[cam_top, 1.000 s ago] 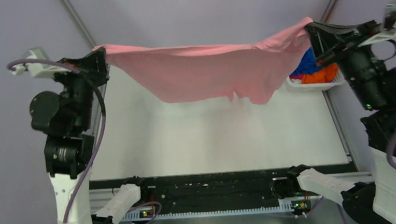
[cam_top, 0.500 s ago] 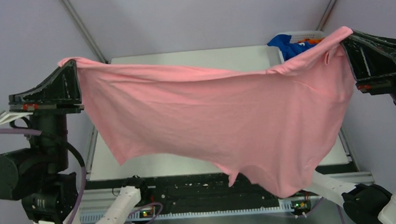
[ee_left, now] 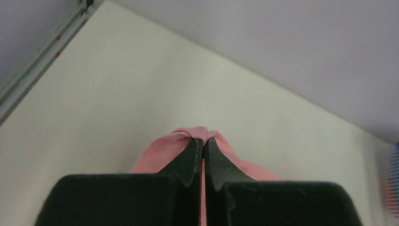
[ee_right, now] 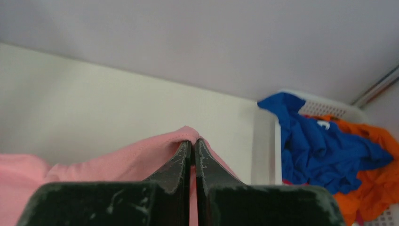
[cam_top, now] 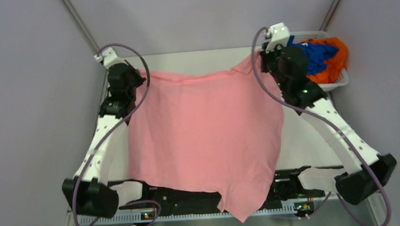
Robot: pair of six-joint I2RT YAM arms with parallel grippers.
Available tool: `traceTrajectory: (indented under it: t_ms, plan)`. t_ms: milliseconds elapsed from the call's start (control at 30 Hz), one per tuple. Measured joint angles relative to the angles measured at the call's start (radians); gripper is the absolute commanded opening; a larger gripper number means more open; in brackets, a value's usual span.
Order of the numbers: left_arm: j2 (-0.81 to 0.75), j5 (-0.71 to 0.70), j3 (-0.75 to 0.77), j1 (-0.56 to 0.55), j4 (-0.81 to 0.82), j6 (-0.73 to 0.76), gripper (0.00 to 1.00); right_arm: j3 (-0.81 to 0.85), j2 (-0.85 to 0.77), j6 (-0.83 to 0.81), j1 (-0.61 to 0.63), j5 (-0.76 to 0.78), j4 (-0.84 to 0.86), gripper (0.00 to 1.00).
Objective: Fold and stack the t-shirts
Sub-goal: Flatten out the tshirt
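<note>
The light pink t-shirt [cam_top: 205,139] is held spread in the air over the table, its near end hanging over the front edge. My left gripper [cam_top: 141,74] is shut on its far left corner [ee_left: 181,146]; the jaws pinch pink cloth in the left wrist view [ee_left: 203,140]. My right gripper [cam_top: 258,57] is shut on its far right corner [ee_right: 141,157]; the jaws pinch cloth in the right wrist view [ee_right: 193,142]. The royal blue t-shirt [cam_top: 314,53] and the bright orange t-shirt [cam_top: 334,65] lie crumpled in the basket, and both show in the right wrist view, blue [ee_right: 320,150] and orange [ee_right: 376,188].
The white slatted basket [cam_top: 338,85] stands at the far right corner of the table [cam_top: 307,138]. Grey walls close in the back and sides. Metal frame rails [cam_top: 79,23] run along the table's edges. The arm bases sit at the near edge.
Both arms have swung from high near the camera down and to the far side of the table. The pink shirt, held hanging in the air before, is now held lower, spread out over the table.
</note>
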Motion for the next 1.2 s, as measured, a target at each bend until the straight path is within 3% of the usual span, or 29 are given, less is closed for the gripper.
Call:
traceTrajectory:
  t_ms: [100, 167, 233, 267, 300, 333, 433, 500, 600, 867, 1200]
  plan:
    - [0.190, -0.051, -0.075, 0.003, 0.024, -0.012, 0.03, -0.150, 0.126, -0.001, -0.001, 0.055, 0.083, 0.06]
    - [0.343, -0.072, -0.062, 0.010, 0.029, -0.024, 0.20, -0.183, 0.246, 0.008, -0.006, 0.069, 0.135, 0.21]
    - [0.494, -0.080, -0.007, 0.023, 0.015, -0.039, 0.53, -0.171, 0.390, 0.032, -0.016, 0.067, 0.207, 0.48]
    - [0.588, -0.089, 0.061, 0.031, -0.023, -0.060, 0.86, -0.149, 0.473, 0.051, -0.022, 0.061, 0.234, 0.76]
    - [0.662, -0.093, 0.120, 0.037, -0.040, -0.064, 0.97, -0.109, 0.558, 0.071, -0.029, 0.057, 0.241, 0.94]
    - [0.743, -0.094, 0.198, 0.043, -0.066, -0.071, 0.99, -0.048, 0.659, 0.092, -0.037, 0.055, 0.241, 0.98]
    - [0.869, -0.090, 0.336, 0.055, -0.101, -0.089, 0.99, 0.155, 0.895, 0.145, -0.053, 0.046, 0.179, 0.99]
    - [0.867, -0.081, 0.344, 0.060, -0.110, -0.090, 0.99, 0.172, 0.927, 0.182, -0.055, 0.032, 0.159, 0.99]
    - [0.818, -0.056, 0.314, 0.060, -0.101, -0.090, 0.99, 0.092, 0.871, 0.240, -0.059, 0.000, 0.172, 0.99]
    - [0.580, 0.082, 0.047, 0.058, -0.104, -0.106, 0.99, -0.187, 0.603, 0.405, -0.059, -0.183, 0.230, 0.99]
    - [0.524, 0.299, -0.101, 0.057, -0.135, -0.116, 0.99, -0.484, 0.473, 0.531, -0.008, -0.222, 0.117, 0.99]
